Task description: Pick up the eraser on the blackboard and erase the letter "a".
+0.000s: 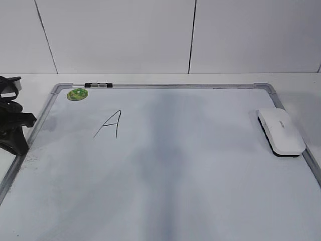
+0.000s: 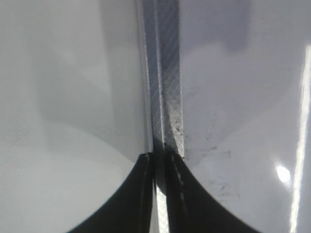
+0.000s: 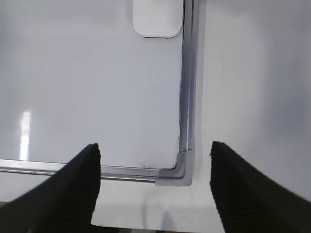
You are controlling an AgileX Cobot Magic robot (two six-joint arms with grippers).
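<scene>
The blackboard [image 1: 190, 165] is a white board in a grey frame lying flat. The white eraser [image 1: 281, 131] rests on it by the right rim, with nothing gripping it. Only a tall capital "A" [image 1: 111, 124] shows on the board; it is the letter "a" to erase. My left gripper [image 1: 17, 131] sits at the board's left rim. Seen from the left wrist, the left gripper [image 2: 159, 156] is shut over the frame strip [image 2: 165, 73], holding nothing. My right gripper [image 3: 154, 146] is open above the board's corner cap [image 3: 177, 170], well short of the eraser [image 3: 158, 19].
A round green sticker [image 1: 77, 94] and a small black-and-silver clip [image 1: 98, 85] sit at the board's far left corner. White tabletop [image 3: 252, 97] surrounds the frame, and a white panelled wall [image 1: 150, 35] stands behind.
</scene>
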